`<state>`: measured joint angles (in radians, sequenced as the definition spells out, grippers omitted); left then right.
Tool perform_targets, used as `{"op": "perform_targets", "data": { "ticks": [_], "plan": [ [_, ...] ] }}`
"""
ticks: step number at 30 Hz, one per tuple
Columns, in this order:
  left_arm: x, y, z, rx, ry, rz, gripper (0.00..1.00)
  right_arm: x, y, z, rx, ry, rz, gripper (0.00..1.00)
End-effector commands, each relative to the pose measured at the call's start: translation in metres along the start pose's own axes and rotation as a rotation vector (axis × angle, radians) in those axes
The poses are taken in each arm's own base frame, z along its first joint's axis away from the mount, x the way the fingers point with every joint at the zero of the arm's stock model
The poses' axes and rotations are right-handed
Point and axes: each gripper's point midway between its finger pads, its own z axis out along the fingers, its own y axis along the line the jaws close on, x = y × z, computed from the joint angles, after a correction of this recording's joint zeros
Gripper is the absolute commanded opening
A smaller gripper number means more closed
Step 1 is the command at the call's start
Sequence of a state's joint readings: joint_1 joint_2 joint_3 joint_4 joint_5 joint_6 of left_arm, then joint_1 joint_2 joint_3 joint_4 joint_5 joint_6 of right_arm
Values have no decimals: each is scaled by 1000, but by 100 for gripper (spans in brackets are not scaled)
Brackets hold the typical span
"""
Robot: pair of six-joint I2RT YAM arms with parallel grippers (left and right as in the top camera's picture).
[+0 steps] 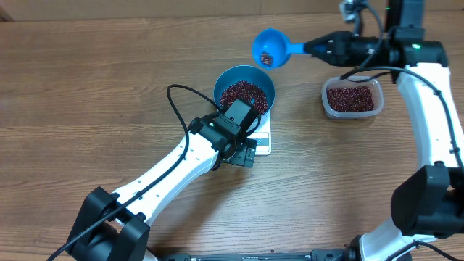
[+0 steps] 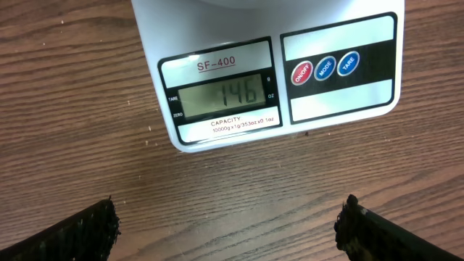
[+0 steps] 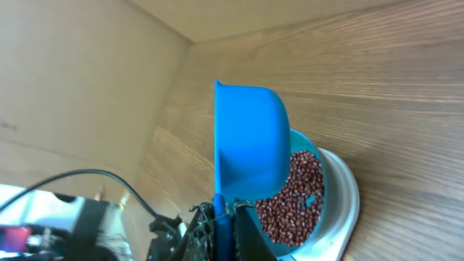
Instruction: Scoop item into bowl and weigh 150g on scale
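**Scoop held by the filled bowl, scale shows 146**

Overhead: A brown wood-grain table (image 1: 87, 80) fills the view, and a pale tan panel (image 1: 145, 6) runs along its far edge. The bowl (image 1: 217, 81) sits on the scale (image 1: 264, 142) near the middle, well filled with beans (image 1: 243, 93). The left gripper (image 1: 245, 158) hangs at the scale's front edge. Its arm comes in from the lower left, with a black cable (image 1: 174, 98) looping over it. The right gripper (image 1: 313, 48) is clamped on the handle of the scoop (image 1: 270, 45), which hangs by the bowl's far rim with a few beans in its cup. A clear tub (image 1: 351, 114) holding more beans stands to the right, apart from the bowl

Left wrist: The scale's front strip lies straight ahead on the wood. Its display (image 2: 221, 94) shows 146, and beside it are three round buttons (image 2: 325, 68), one red and two blue. The two dark fingers (image 2: 83, 233) stand wide apart at the bottom corners, with bare table grain between them

Right wrist: The scoop's blue back fills the centre, and its handle is pinched between the jaws at the bottom edge. Behind it the bowl of beans rests on the white scale. The table runs back to the tan panel and meets it in a straight seam. At the lower left there is dark gear and a cable, too blurred to make out
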<state>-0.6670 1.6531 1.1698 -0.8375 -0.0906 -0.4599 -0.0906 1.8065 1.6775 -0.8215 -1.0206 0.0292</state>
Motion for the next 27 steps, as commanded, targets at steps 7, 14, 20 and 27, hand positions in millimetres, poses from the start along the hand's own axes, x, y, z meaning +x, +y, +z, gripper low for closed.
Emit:
{"op": "perform_targets", "data": {
  "ticks": [7, 14, 20, 27],
  "plan": [
    [-2, 3, -3, -8, -15, 20, 99, 5, 0, -49, -78, -35, -163, 4],
    [-2, 3, -3, -8, -15, 20, 100, 26, -23, -38, 82, 72, -234, 4],
    [-2, 3, -3, -8, -15, 20, 100, 40, -24, -11, 165, 176, -379, 4],
    [-2, 3, -3, -8, -15, 20, 100, 23, -10, 3, 190, 153, -502, 4]
  ]
}}
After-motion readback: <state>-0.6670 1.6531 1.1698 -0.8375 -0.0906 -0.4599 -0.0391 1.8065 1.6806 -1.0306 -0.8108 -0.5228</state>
